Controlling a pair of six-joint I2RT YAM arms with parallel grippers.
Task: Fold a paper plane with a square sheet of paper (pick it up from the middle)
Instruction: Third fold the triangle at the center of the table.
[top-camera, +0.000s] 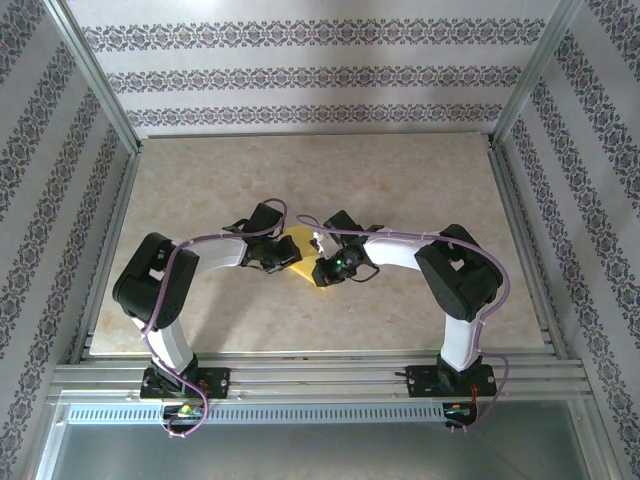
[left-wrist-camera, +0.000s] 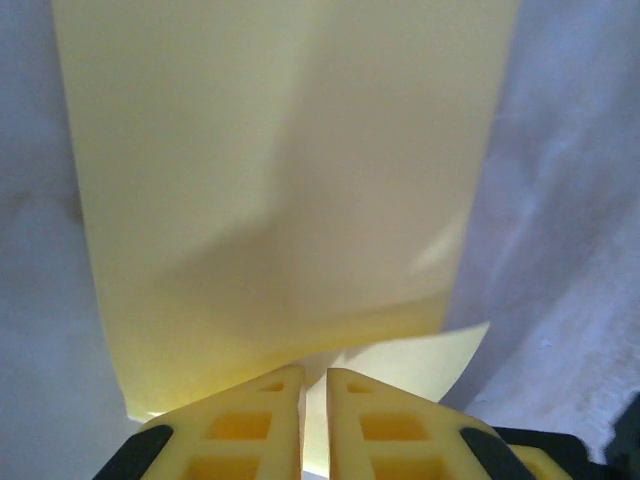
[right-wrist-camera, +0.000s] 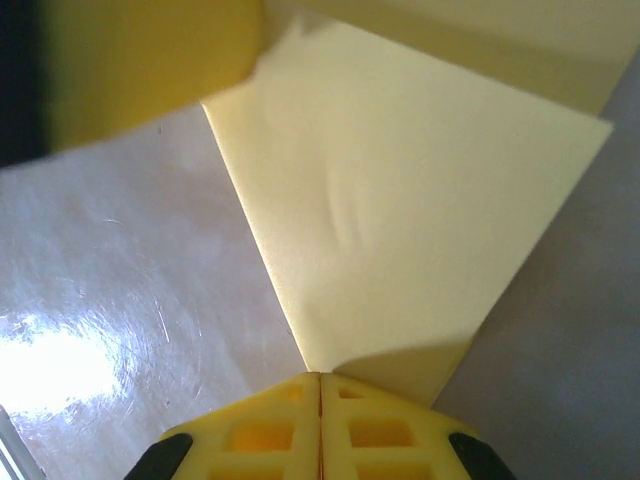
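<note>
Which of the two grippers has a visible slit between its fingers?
The left gripper: a narrow slit separates its fingers, paper showing in it. The right gripper has fingers pressed together on a paper corner.

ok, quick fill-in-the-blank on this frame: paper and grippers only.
1. The square sheet of paper is ____ in colour.
2. The right gripper is ____ on the sheet's near edge.
3. In the top view, the sheet sits ____ the left gripper and the right gripper.

Missing words: yellow; shut; between.
</note>
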